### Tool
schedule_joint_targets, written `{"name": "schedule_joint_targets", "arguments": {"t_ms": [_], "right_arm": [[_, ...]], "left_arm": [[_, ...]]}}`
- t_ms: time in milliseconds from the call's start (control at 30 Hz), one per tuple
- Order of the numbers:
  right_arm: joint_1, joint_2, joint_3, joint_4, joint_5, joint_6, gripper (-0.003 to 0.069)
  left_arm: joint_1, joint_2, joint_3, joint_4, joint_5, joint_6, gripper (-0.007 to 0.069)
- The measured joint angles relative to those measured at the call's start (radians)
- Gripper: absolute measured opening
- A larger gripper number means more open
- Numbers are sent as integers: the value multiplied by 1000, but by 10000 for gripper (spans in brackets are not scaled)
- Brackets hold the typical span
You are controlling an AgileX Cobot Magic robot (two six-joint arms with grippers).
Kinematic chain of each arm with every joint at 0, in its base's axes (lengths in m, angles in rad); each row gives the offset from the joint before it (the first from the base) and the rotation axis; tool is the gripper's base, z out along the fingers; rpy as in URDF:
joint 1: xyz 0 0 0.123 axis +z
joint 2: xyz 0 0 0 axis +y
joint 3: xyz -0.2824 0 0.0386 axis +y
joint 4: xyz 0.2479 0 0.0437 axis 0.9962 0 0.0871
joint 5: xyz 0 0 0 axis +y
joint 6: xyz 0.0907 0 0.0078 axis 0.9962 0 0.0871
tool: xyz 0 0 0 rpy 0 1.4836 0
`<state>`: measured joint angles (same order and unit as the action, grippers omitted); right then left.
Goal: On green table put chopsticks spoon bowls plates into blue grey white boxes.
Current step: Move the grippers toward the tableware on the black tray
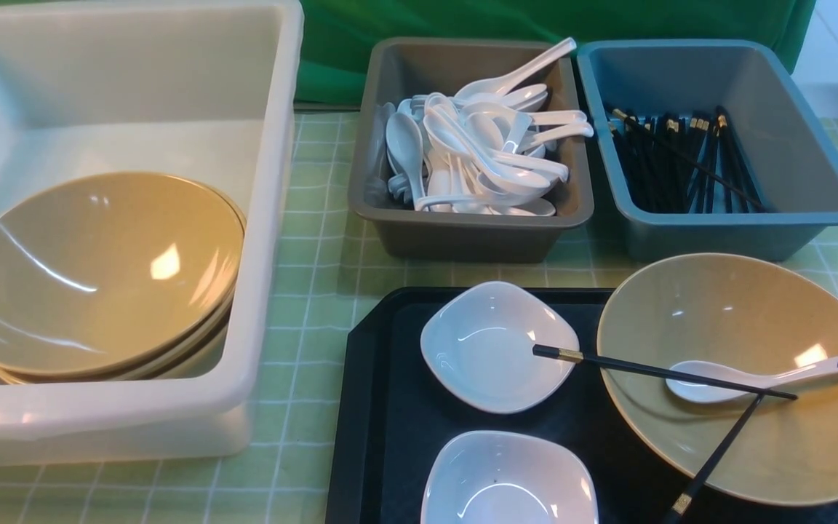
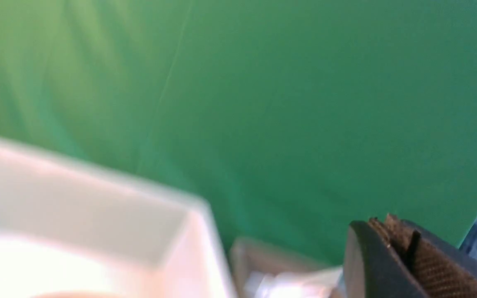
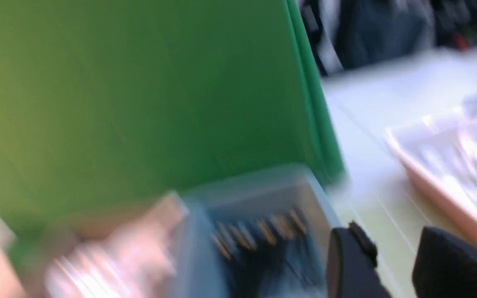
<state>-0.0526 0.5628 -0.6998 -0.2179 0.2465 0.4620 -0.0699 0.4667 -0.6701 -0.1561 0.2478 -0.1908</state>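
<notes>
On the green table [image 1: 317, 291], a tan bowl [image 1: 739, 313] sits at the right on a black tray. It holds the lettered white spoon [image 1: 753, 378] and two crossed black chopsticks [image 1: 652, 371]. Two white plates [image 1: 492, 349] [image 1: 506, 480] lie beside it. More tan bowls [image 1: 92, 269] are stacked in the white box [image 1: 273, 218]. The grey box [image 1: 463, 236] holds plain spoons and the blue box [image 1: 717, 233] holds chopsticks. Neither arm shows in the front view. My left gripper [image 2: 383, 225] is shut and empty. The right gripper [image 3: 393, 240] is open with nothing between its fingers.
The black tray [image 1: 382, 407] fills the near middle. A green curtain [image 1: 426, 22] hangs behind the boxes. In the blurred right wrist view a pink tray [image 3: 441, 182] of pale items lies off to one side of the blue box [image 3: 255, 194].
</notes>
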Motion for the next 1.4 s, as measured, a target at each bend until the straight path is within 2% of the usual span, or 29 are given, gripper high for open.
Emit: {"name": "schedule_joint_targets", "arguments": {"t_ms": [167, 233, 300, 400, 433, 567, 600, 700, 733, 767, 800, 833, 933, 1067, 1200, 1300, 1400], "right_arm": [[0, 233, -27, 6, 128, -182, 236], [1, 287, -27, 43, 156, -213, 236], [16, 317, -27, 93, 193, -305, 236], [59, 369, -46, 242, 327, -587, 236], [61, 379, -49, 253, 351, -604, 236], [72, 514, -127, 471, 542, -1004, 236], [72, 520, -130, 481, 545, -1028, 236], [72, 604, -148, 691, 569, -1492, 236], [72, 608, -148, 700, 569, -1513, 236], [73, 640, -149, 739, 579, -1676, 236], [73, 646, -149, 742, 583, -1708, 236], [73, 671, -149, 747, 604, -1812, 237], [73, 686, -149, 748, 626, -1875, 249], [88, 692, -149, 737, 628, -1909, 327], [145, 716, -136, 618, 609, -1910, 467], [175, 732, -115, 574, 583, -1911, 516], [200, 761, -100, 562, 544, -1912, 535]], "left_arm": [[0, 152, -61, 41, 147, 100, -1], [-6, 168, -61, 6, 180, 111, -1], [-30, 168, -60, -37, 212, 132, -1], [-97, 167, -58, -124, 281, 212, -1], [-107, 168, -58, -138, 292, 218, -1], [-227, 203, -57, -362, 395, 405, -1], [-227, 205, -57, -362, 395, 415, -1], [-304, 255, -57, -545, 445, 596, -1], [-311, 258, -57, -564, 450, 617, -1], [-330, 278, -57, -629, 470, 701, -1], [-333, 279, -57, -643, 475, 709, -1], [-341, 289, -57, -690, 499, 774, -1], [-343, 290, -57, -714, 515, 823, -1], [-345, 289, -57, -727, 523, 857, -1], [-346, 289, -57, -730, 524, 858, -1], [-346, 289, -57, -730, 524, 859, -1], [-346, 289, -57, -730, 524, 859, -1]]}}
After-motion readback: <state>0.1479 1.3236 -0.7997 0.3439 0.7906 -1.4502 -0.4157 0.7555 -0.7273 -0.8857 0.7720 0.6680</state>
